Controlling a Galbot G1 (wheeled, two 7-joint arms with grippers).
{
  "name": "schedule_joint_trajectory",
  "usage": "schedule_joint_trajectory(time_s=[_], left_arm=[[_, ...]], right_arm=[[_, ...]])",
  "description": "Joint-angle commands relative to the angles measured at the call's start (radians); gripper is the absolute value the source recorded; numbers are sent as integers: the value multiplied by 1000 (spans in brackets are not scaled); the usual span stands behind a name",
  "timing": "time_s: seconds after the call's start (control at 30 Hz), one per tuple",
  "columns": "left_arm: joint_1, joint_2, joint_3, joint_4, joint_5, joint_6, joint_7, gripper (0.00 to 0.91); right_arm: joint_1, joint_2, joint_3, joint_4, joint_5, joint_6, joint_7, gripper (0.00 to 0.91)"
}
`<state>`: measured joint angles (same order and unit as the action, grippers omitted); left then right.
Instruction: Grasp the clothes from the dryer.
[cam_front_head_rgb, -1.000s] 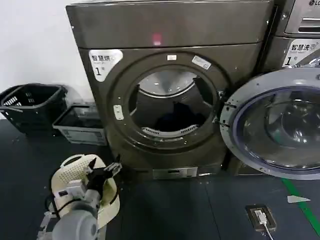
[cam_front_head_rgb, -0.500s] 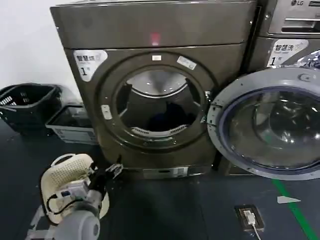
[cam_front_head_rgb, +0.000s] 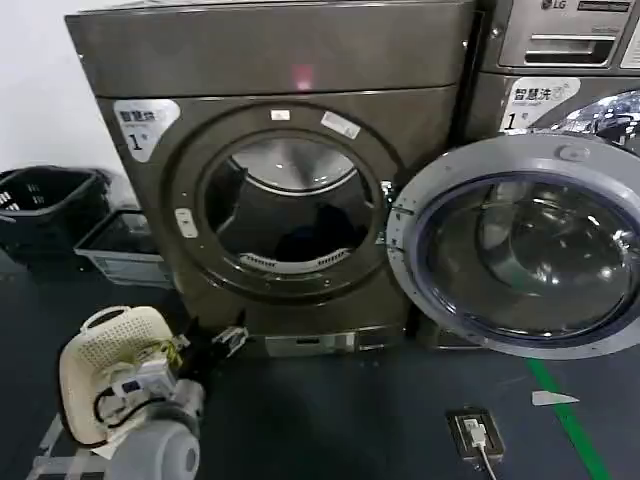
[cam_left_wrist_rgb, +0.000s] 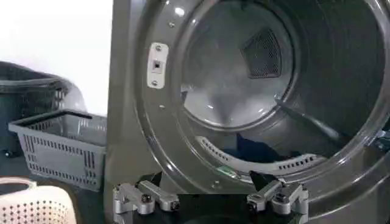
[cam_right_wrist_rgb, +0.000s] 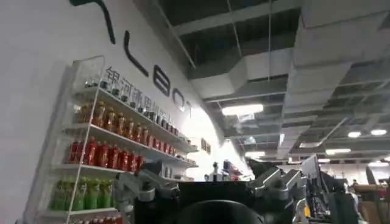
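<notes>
- Evidently early stage: the dryer (cam_front_head_rgb: 280, 190) stood with its door (cam_front_head_rgb: 520, 250) swung fully aside toward the robot's right, porthole unobstructed.
- The clothes (cam_front_head_rgb: 310, 235) lay as a dark bundle low in the drum, against the bottom of the opening; a navy patch of the clothes (cam_left_wrist_rgb: 259, 149) showed just behind the perforated inner rim in the left wrist view. Untouched, as far as I could judge.
- Left pincer (cam_front_head_rgb: 225, 340) hung low in front of the dryer, below the porthole and outside the drum; its fingers (cam_left_wrist_rgb: 143, 198) were spread wide, nothing between them.
- Right pincer (cam_right_wrist_rgb: 210, 185) pointed up and away at a ceiling and a shelf of bottles (cam_right_wrist_rgb: 103, 152), well off the task; released and empty.
- Floor near the dryer's left side: a white perforated basket (cam_front_head_rgb: 100, 365), a grey basket (cam_front_head_rgb: 115, 250) and a black basket (cam_front_head_rgb: 45, 205).
- Done: door open. Left: reach through the porthole, close on the bundle, draw it out.
</notes>
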<state>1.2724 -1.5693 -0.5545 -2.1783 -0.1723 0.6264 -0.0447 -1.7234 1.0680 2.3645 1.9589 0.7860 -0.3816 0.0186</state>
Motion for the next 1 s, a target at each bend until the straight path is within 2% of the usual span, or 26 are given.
schedule_joint_trajectory(time_s=[0.03, 0.7, 0.9, 1.0], left_arm=[[1, -1, 2, 1, -10, 2, 0, 907], [3, -12, -1, 3, -1, -5, 0, 907], [4, -13, -4, -1, -1, -4, 1, 907], [3, -11, -5, -3, -3, -3, 1, 907]], right_arm=[[0, 1, -3, 2, 0, 1, -1, 907], [20, 2, -27, 6, -5, 7, -5, 907], [23, 3, -41, 3, 0, 72, -18, 907], [23, 3, -38, 5, 0, 77, -25, 907]])
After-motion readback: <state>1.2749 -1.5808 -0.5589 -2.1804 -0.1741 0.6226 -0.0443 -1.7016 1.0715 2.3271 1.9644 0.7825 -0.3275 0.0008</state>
